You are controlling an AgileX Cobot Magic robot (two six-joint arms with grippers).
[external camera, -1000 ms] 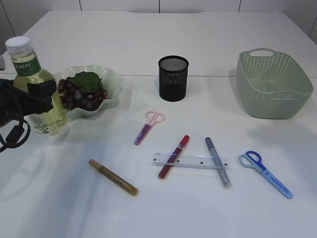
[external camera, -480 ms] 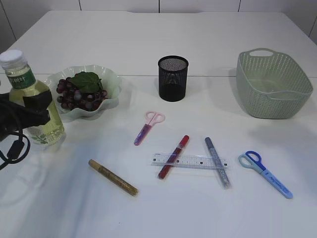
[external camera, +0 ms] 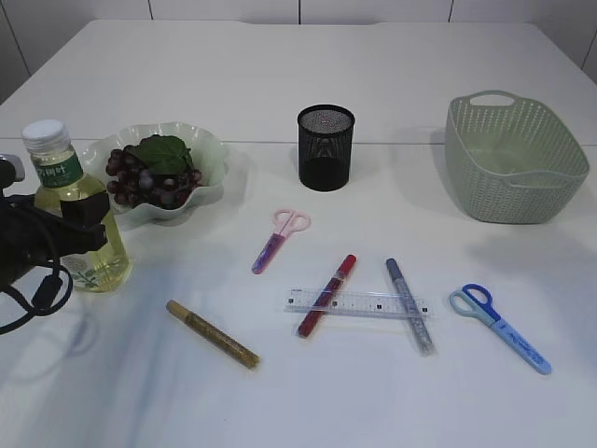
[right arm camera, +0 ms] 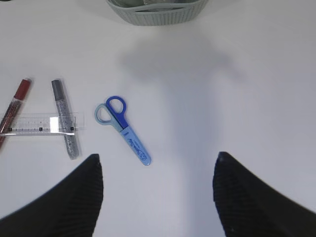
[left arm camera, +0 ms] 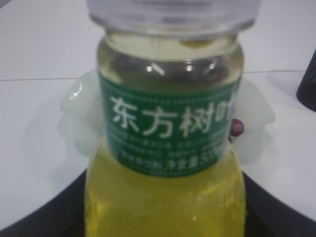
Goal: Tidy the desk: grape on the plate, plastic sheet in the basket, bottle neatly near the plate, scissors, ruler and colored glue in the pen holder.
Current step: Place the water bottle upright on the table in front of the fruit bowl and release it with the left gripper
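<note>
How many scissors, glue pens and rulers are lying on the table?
Scissors: 2, pink scissors and blue scissors
Glue pens: 3, red, silver, gold
Rulers: 1, clear ruler
Total: 6

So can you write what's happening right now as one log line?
left claw: shut on tea bottle | bottle: upright beside grape plate | right claw: open, above blue scissors

Left end effector [external camera: 79,224] clamped on upright bottle [external camera: 76,219] beside grape plate [external camera: 210,154], pen holder [external camera: 326,147] behind scissors [external camera: 278,239]

bottle [external camera: 76,222] left of plate [external camera: 207,152] | ruler [external camera: 359,303] across two glue sticks [external camera: 409,303]
</note>
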